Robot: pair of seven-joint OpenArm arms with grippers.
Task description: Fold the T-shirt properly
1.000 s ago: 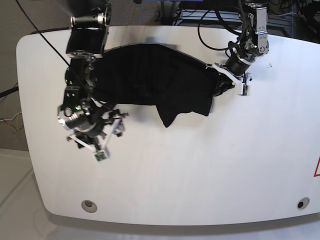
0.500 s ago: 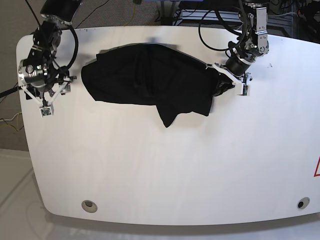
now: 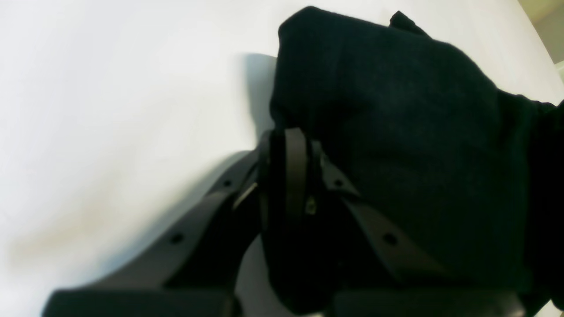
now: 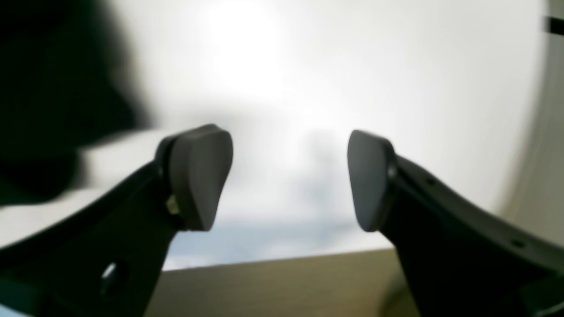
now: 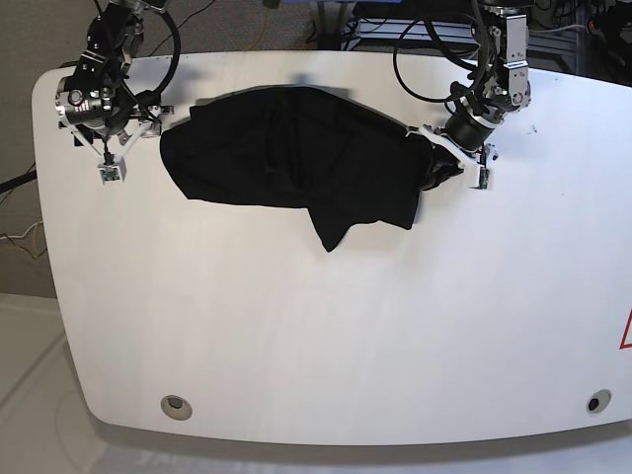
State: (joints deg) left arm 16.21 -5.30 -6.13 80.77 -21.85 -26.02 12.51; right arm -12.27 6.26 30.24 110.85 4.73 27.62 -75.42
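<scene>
The plain black soft cloth T-shirt point(image 5: 296, 163) lies crumpled on the white round-cornered table point(image 5: 326, 336), toward twelve o'clock. The left gripper point(image 3: 288, 176) pinches its three o'clock edge; the right gripper point(image 4: 288, 180) gapes empty at nine o'clock.

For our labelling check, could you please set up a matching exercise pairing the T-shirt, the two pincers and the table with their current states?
Column 1:
1. T-shirt
2. left pincer
3. right pincer
4. table

Column 2:
A. open, holding nothing, beside the cloth's edge
B. white, bearing the cloth
C. black, bunched and unfolded
D. shut on cloth at one end of the garment

Pairs: 1-C, 2-D, 3-A, 4-B
</scene>
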